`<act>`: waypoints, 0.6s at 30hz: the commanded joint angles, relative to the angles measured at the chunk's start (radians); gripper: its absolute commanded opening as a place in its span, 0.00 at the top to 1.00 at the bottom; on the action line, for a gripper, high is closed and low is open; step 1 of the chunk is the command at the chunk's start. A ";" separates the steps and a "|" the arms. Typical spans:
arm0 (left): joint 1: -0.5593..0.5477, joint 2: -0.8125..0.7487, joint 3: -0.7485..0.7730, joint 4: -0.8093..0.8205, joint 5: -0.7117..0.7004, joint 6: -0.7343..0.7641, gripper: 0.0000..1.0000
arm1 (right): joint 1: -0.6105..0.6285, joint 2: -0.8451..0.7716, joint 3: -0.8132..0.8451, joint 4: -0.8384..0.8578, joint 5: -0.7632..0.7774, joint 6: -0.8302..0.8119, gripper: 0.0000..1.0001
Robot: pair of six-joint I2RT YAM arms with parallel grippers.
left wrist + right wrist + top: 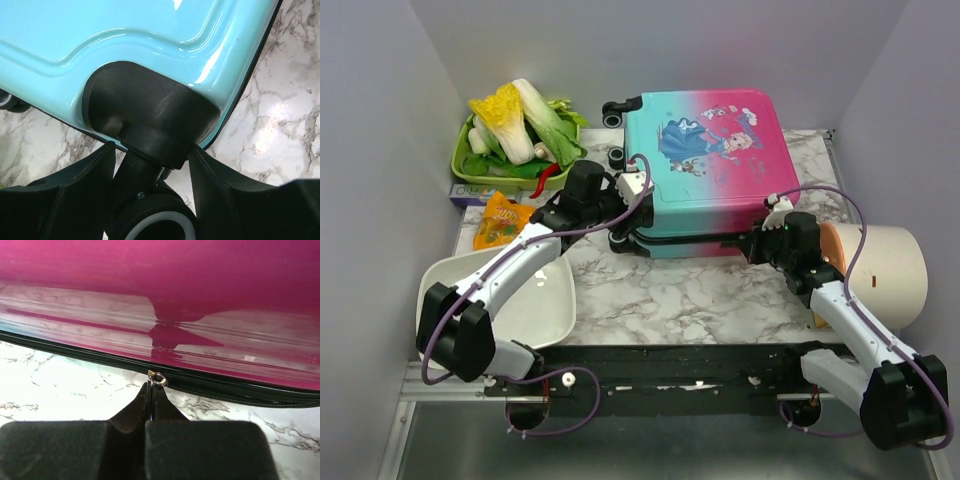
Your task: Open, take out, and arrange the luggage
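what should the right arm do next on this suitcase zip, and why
Probably slide the right gripper sideways along the seam to run the zip open. Its fingers are shut on the zipper pull, the luggage lies flat and closed, and the left gripper straddles a wheel, which may steady the case.

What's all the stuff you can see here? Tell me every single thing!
luggage: one, pink and teal, flat at table's back middle
zipper pull: one, silver, luggage's near edge
tray: one, green, back left, full of vegetables
snack packet: one, orange, before the tray
basin: one, white, near left
container: one, cream, on its side, right
table: one, white marble
left gripper: one, black, fingers straddling a luggage wheel
right gripper: one, black, shut on the zipper pull
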 commanded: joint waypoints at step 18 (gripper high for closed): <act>-0.278 -0.163 -0.263 0.388 -0.461 -0.837 1.00 | 0.381 0.081 0.040 0.337 -0.081 0.059 0.99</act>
